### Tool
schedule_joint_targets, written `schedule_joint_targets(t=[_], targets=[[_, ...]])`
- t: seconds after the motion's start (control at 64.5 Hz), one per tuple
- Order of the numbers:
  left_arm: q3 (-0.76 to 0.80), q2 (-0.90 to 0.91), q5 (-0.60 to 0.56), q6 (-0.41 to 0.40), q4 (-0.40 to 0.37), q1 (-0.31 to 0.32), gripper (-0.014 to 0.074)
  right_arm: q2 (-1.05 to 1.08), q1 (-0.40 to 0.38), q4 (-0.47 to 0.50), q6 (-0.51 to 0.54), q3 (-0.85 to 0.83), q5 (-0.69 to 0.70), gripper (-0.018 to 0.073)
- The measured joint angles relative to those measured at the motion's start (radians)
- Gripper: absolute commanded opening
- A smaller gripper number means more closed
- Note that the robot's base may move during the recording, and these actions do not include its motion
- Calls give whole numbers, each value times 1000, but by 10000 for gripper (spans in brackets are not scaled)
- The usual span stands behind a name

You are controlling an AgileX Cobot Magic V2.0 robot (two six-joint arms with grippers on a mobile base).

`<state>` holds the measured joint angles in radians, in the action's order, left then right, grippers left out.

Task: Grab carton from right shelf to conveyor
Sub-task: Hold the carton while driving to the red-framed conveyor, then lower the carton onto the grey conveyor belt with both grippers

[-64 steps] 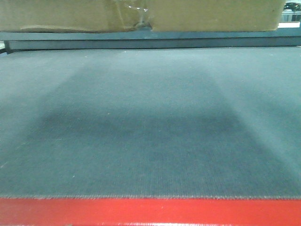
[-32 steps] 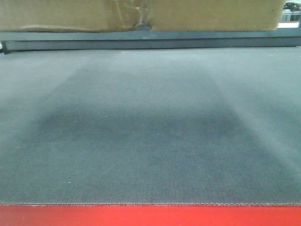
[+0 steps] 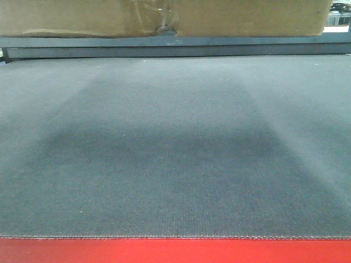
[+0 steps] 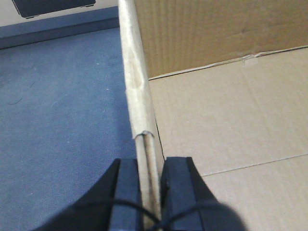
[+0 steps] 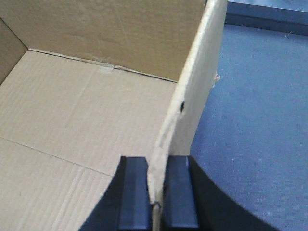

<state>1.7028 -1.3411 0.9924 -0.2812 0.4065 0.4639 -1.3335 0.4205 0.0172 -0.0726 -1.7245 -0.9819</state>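
Carton [image 4: 226, 134] was pinched at both sides. The left gripper [image 4: 150, 168] was clamped narrow on the top edge of the left wall, one finger inside and one outside. The right gripper [image 5: 155, 161] was closed the same way on the right wall [image 5: 197, 82]. Open top, bare floor inside, nothing in it. Outside both walls lay blue-grey belt [image 4: 57, 120], so the carton was over the conveyor and off the shelf. In the front view only its lower strip [image 3: 71, 16] showed at the top of the picture, above the far frame rail [image 3: 175, 46], with a broad shadow on the belt [image 3: 175, 153]. Whether the bottom touched the belt could not be told.

Risks, as judged: both grips were on thin single walls. The right wall already bowed and had a small hole [image 5: 182, 107]; the left edge had a dent [image 4: 136, 82]. Uneven lowering or the arms pulling apart could fold or tear a wall, and the carton could slip or tip. Letting go while it hung high would drop it.

Versus a second ago: the red edge strip [image 3: 175, 251] showed thinner at the near edge and the belt filled more of the front view. Half a second ago looked practically the same. Carton strip unchanged.
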Motion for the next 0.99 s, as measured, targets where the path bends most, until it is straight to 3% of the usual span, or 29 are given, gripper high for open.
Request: schedule_joint_targets(t=[0.357, 0.651, 0.884, 0.992], targets=[[0, 0, 1, -7, -8, -2, -8, 0, 0, 12, 0, 0, 0, -70], [-51, -62, 15, -18, -149, -128, -8, -94, 0, 44, 2, 0, -2, -70], [-158, -164, -62, -18, -159, -167, -8, -264, 0, 43, 2, 0, 2, -70], [-168, -204, -67, -18, -159, -172, 38, -325, 0, 41, 2, 0, 4, -59]])
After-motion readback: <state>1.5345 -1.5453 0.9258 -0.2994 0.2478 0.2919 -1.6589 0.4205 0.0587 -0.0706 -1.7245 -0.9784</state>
